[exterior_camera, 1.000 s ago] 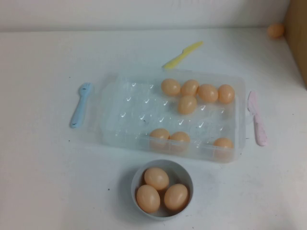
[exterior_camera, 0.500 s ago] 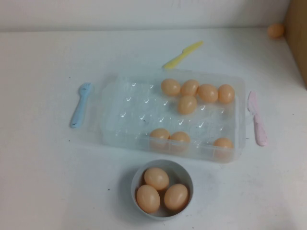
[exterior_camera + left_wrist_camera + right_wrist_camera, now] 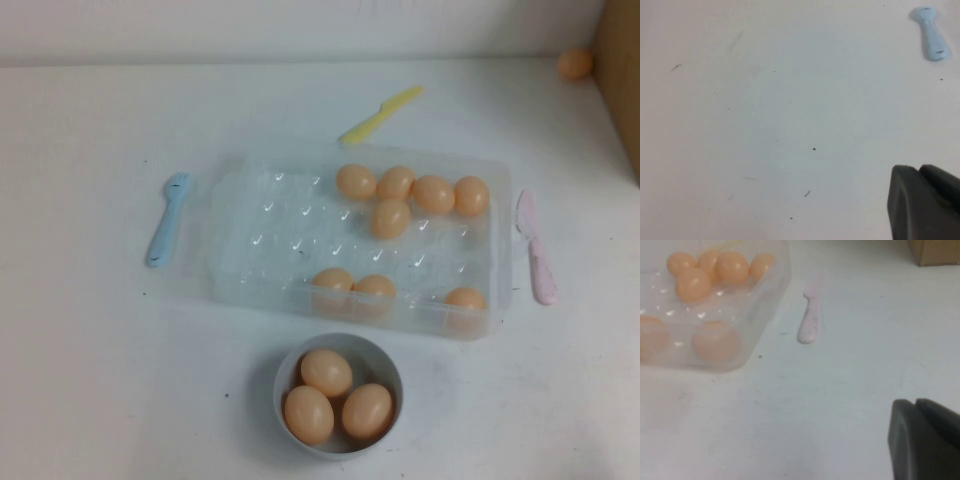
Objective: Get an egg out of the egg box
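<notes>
The clear egg box (image 3: pixel 240 280) lies mid-table and holds several peach-orange eggs, such as one egg (image 3: pixel 390 218) near its right middle. In the right wrist view a corner of the egg box (image 3: pixel 765 300) shows with an egg (image 3: pixel 732 267) inside. Neither arm shows in the high view. My left gripper (image 3: pixel 917 169) is shut and empty over bare table, apart from the box. My right gripper (image 3: pixel 915 402) is shut and empty over bare table, to the right of the box.
A grey-white bowl (image 3: pixel 338 345) with three eggs stands in front of the box. A blue spoon (image 3: pixel 167 218) lies left of it, a yellow knife (image 3: pixel 380 115) behind, a pink knife (image 3: pixel 535 248) on the right. A loose egg (image 3: pixel 575 64) and a brown box (image 3: pixel 622 70) are far right.
</notes>
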Motion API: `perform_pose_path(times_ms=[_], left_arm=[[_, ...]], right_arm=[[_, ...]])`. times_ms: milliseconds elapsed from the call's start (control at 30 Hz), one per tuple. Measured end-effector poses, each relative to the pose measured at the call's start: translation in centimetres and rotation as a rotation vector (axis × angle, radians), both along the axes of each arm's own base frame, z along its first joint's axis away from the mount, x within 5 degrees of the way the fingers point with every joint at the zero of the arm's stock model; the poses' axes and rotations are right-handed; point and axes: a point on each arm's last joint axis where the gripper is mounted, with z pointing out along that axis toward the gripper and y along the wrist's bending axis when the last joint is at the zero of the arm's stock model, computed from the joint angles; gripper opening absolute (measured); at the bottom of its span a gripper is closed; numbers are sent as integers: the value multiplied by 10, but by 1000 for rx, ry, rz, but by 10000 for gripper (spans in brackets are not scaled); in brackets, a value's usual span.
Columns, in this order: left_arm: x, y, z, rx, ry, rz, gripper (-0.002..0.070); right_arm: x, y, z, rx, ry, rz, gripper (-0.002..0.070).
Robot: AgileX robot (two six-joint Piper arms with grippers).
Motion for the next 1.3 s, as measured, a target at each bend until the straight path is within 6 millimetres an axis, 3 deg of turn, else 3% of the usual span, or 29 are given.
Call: perform_pose_path(times_ms=[100, 267, 367, 500, 800, 967, 1100, 1300], left_arm=[[0, 0, 0, 0, 0, 0, -4], [0, 0, 0, 0, 0, 0, -4], [0, 0, 0, 0, 0, 0, -4], [0, 0, 0, 0, 0, 0, -4], [0, 0, 0, 0, 0, 0, -4], [0, 0, 0, 0, 0, 0, -4], [0, 0, 0, 0, 0, 0, -4], [0, 0, 0, 0, 0, 0, -4]], right_arm=[[0, 3, 3, 112, -11, 3, -17], [0, 16, 18, 691, -29, 25, -17], [2, 14, 26, 860, -90, -4, -17], [4, 3, 31, 783, -204, -78, -17], [5, -2, 33, 769, -251, -127, -17], [6, -1, 34, 578, -269, -95, -17], [18, 4, 56, 433, -196, -38, -17], [69, 21, 106, 102, -18, 228, -17]])
